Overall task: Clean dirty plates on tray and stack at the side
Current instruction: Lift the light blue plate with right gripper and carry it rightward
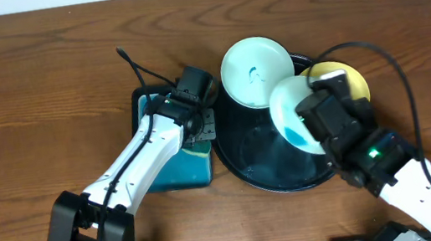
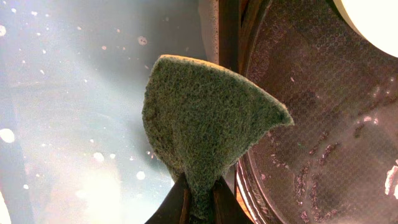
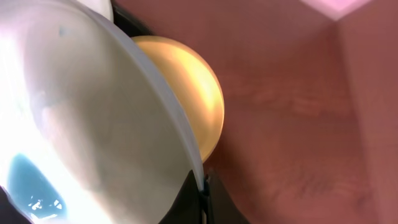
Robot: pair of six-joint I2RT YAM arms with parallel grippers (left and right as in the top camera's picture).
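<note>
Green scouring pad over edge of teal-lined rectangular tray on wooden table

Three plates, two trays, one sponge.

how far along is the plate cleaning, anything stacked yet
Done: nothing is stacked at the side yet. In hand: the right gripper pinches the rim of a blue-smeared mint plate over the round tray; the left gripper holds a green scrub pad. Left: wiping it, the other smeared mint plate and the yellow plate, then stacking all three.
</note>
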